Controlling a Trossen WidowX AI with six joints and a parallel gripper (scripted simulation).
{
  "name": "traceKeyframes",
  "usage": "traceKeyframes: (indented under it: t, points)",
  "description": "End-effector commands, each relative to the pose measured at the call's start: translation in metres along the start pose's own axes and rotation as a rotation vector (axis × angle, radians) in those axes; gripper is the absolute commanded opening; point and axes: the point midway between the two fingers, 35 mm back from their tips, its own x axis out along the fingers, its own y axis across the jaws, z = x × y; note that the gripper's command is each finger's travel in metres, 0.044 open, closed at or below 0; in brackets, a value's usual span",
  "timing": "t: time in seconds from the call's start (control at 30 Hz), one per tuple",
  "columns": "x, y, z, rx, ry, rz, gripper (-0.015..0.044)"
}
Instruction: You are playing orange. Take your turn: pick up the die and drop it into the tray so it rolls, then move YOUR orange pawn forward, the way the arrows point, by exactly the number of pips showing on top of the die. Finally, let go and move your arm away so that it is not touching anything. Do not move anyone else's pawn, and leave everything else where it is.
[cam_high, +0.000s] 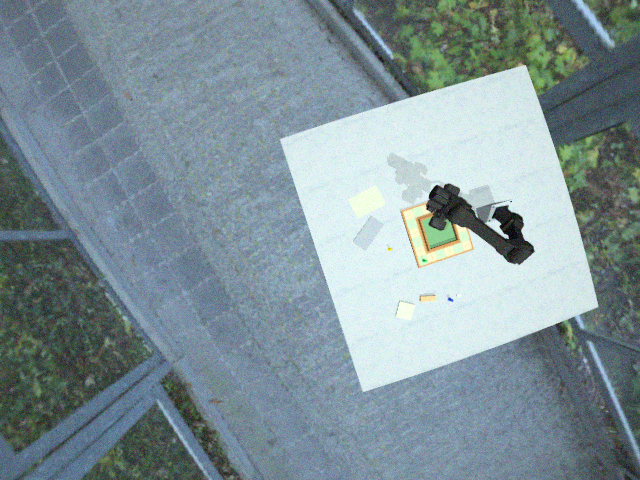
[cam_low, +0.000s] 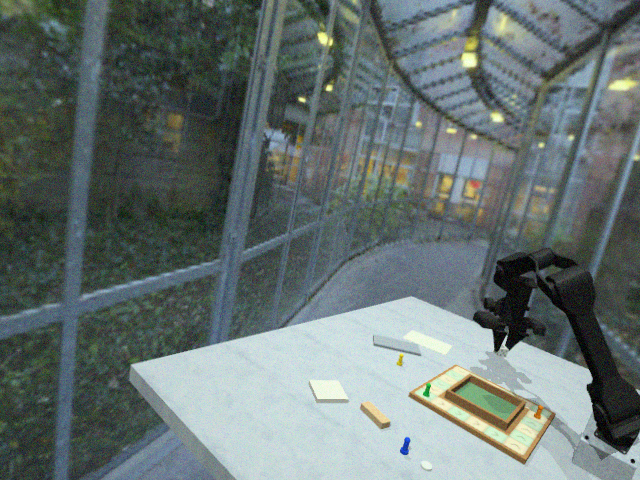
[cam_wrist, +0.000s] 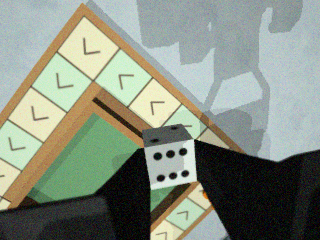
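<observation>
My gripper (cam_low: 501, 349) (cam_wrist: 166, 151) is shut on the white die (cam_wrist: 172, 166), holding it up in the air. In the wrist view the die's near face shows two rows of three pips, and its darker face two pips. The board (cam_high: 465, 243) (cam_low: 516, 444) (cam_wrist: 86, 46) has arrowed squares around a brown-walled tray with a green floor (cam_high: 439, 239) (cam_low: 481, 397) (cam_wrist: 92, 156). The orange pawn (cam_low: 538, 412) stands on the board's track at the end nearest the arm's base. In the wrist view it is mostly hidden behind a finger.
A green pawn (cam_high: 424, 260) (cam_low: 427, 390) stands on the board's far corner. Off the board are a yellow pawn (cam_low: 400, 360), a blue pawn (cam_low: 405, 445), a white disc (cam_low: 426, 465), a wooden block (cam_low: 374, 414), a cream square (cam_low: 328, 391), a grey slab (cam_low: 396, 344) and a pale yellow sheet (cam_low: 428, 341).
</observation>
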Motion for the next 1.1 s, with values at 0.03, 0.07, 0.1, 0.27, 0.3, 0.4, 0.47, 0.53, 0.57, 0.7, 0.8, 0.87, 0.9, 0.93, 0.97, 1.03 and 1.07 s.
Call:
traceKeyframes:
  t: [0.03,0.07,0.1,0.27,0.3,0.4,0.47,0.53,0.57,0.7,0.8,0.87,0.9,0.93,0.97,1.03,1.07]
  points:
    - [0.005,0.011,-0.013,0.126,0.007,0.003,0.0]
    - [0.006,0.014,-0.015,0.154,0.008,0.004,0.0]
    - [0.007,0.016,-0.018,0.182,0.008,0.004,0.0]
    - [0.011,0.028,-0.031,0.32,0.01,0.005,0.0]
    - [0.012,0.03,-0.034,0.348,0.011,0.005,0.0]
    - [0.015,0.037,-0.042,0.43,0.013,0.006,0.0]
    - [0.016,0.041,-0.047,0.486,0.015,0.006,0.0]
    - [0.018,0.045,-0.053,0.541,0.017,0.007,0.0]
    - [0.019,0.047,-0.056,0.568,0.018,0.007,0.0]
    - [0.023,0.054,-0.068,0.679,0.022,0.007,0.0]
    - [0.026,0.059,-0.076,0.761,0.026,0.007,0.0]
    - [0.028,0.062,-0.083,0.816,0.029,0.007,0.0]
    - [0.029,0.063,-0.085,0.839,0.03,0.007,0.0]
    - [0.03,0.064,-0.087,0.853,0.031,0.007,0.0]
    - [0.03,0.064,-0.087,0.857,0.031,0.007,0.0]
    - [0.03,0.064,-0.087,0.857,0.031,0.007,0.0]
    - [0.03,0.064,-0.087,0.857,0.028,0.002,0.0]
